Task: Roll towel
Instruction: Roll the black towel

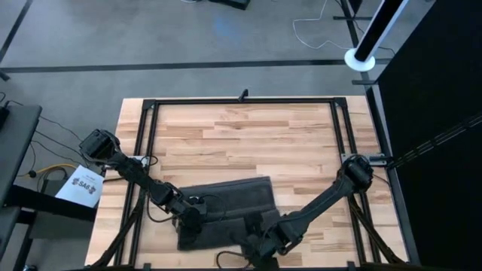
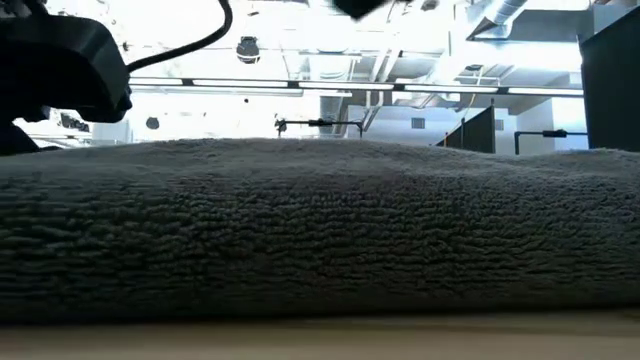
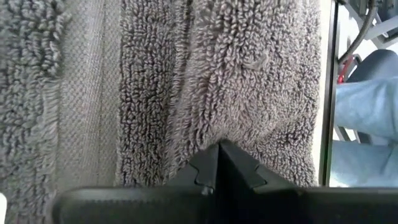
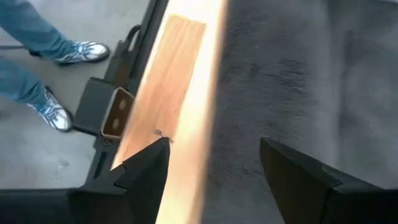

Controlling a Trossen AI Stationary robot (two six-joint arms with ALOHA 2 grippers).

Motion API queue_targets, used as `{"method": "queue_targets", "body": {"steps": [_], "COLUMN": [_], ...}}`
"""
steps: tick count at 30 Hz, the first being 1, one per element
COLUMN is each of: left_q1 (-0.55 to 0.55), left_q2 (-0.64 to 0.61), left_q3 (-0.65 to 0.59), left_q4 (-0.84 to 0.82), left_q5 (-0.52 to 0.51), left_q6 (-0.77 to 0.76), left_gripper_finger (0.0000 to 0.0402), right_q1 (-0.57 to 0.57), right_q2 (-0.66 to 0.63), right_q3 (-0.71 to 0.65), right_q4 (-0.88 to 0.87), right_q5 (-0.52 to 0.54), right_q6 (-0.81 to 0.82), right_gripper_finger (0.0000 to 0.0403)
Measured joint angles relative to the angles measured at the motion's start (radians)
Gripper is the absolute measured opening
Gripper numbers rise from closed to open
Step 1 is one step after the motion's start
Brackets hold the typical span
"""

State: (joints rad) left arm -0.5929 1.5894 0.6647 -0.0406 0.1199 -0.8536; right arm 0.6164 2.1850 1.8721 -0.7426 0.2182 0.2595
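The dark grey towel (image 1: 226, 203) lies on the wooden table near its front edge, with one part folded over another. It fills the low view (image 2: 320, 230). My left gripper (image 1: 194, 220) is at the towel's left part, shut on the terry cloth (image 3: 155, 74). My right gripper (image 1: 256, 239) stands open at the towel's near edge. In the right wrist view (image 4: 214, 155) one finger is over bare wood and the other over the towel (image 4: 298, 74). Whether it touches the cloth cannot be told. My left gripper pinches a pucker of the towel's terry surface (image 3: 219, 134) between its two fingertips. The loops draw in toward the tips there. The fingers come from above, slanting down from the table's left. The towel stays on the table; how many layers are caught does not show.
Black frame rails (image 1: 143, 150) run along the table's left, right and far sides. A white sheet (image 1: 83, 186) lies off the left edge. A person's legs and shoes (image 4: 56, 112) stand on the floor just past the near edge. Bare wood (image 1: 248, 135) lies beyond the towel.
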Motion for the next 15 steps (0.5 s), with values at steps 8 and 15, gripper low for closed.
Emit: {"method": "queue_targets", "body": {"steps": [8, 15], "left_q1": [0.029, 0.046], "left_q2": [0.000, 0.000], "left_q3": [0.000, 0.000], "left_q4": [-0.053, -0.055], "left_q5": [0.002, 0.032], "left_q6": [0.010, 0.015], "left_gripper_finger": [0.0000, 0.0000], "right_q1": [0.004, -0.004], "right_q2": [0.067, 0.145], "right_q3": [0.000, 0.000], "right_q4": [0.090, 0.158], "right_q5": [0.178, 0.249], "right_q6": [-0.123, -0.270], "right_gripper_finger": [0.0276, 0.0277]}}
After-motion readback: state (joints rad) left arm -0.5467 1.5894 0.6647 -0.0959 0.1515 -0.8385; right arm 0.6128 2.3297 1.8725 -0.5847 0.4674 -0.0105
